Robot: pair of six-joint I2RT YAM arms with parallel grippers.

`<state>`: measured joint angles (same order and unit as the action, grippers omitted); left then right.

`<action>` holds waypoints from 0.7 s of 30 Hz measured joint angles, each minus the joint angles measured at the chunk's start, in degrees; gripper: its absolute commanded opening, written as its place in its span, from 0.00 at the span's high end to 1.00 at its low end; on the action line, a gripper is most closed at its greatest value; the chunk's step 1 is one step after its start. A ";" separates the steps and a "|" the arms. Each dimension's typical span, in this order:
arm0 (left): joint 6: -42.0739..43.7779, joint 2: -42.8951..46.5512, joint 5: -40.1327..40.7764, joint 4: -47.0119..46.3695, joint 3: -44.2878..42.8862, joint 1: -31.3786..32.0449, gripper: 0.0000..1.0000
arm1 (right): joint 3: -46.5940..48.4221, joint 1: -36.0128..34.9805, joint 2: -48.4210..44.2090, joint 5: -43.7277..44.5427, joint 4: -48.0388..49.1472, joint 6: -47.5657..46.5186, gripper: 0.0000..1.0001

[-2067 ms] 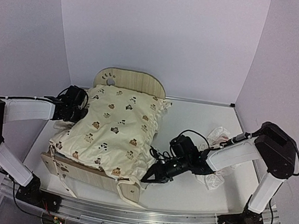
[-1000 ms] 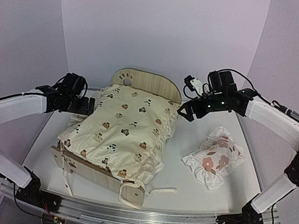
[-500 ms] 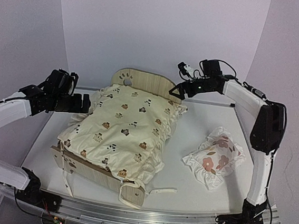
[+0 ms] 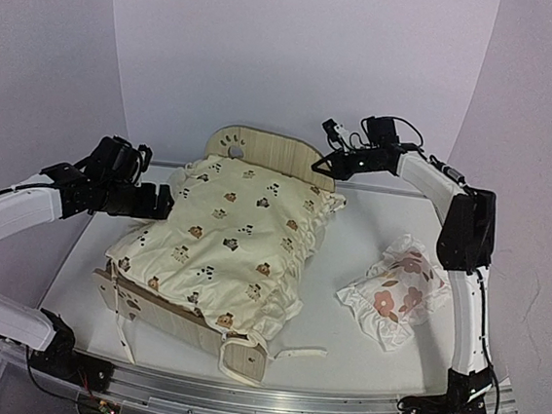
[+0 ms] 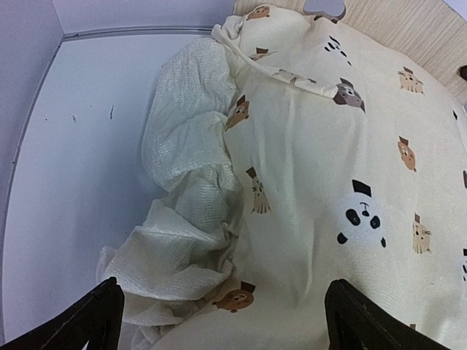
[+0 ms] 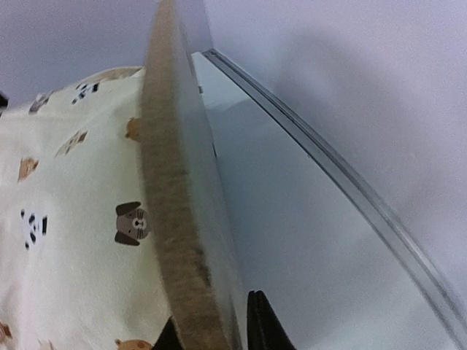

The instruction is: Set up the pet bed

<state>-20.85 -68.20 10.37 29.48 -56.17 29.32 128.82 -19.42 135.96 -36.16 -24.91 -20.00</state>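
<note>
No legible text or labels

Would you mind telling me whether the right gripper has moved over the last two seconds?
Yes. The right gripper went from beside the footboard to the headboard, whose right edge now sits between its fingers.

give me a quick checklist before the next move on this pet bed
1. right gripper gripping the pet bed headboard: ok, pinching its right end
2. left gripper open and free: ok, above the cushion's left side
3. cushion flat inside the frame: not ok, bunched, overhanging at left
4. pillow on the bed: not ok, lying on the table beside it
5. tie strings fastened: not ok, one trails loose
</note>
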 measured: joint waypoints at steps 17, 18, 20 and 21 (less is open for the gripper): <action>0.33 -0.64 -0.95 0.60 -0.70 0.26 0.01 | -14.61 0.46 -8.04 4.50 8.76 -5.87 1.00; 0.40 -0.64 -0.75 0.60 -1.09 0.26 0.01 | -16.93 0.82 -9.55 5.20 9.33 -5.80 1.00; 0.61 -0.64 -0.57 0.54 -1.84 0.26 0.01 | -20.57 1.49 -12.21 6.59 9.72 -5.60 1.00; 0.77 -0.64 -0.49 0.54 -2.20 0.26 0.01 | -22.28 1.82 -13.40 7.28 10.07 -5.45 1.00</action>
<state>-20.08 -68.84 9.88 30.02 -58.37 29.58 106.54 -17.60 122.56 -28.87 -14.84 -25.45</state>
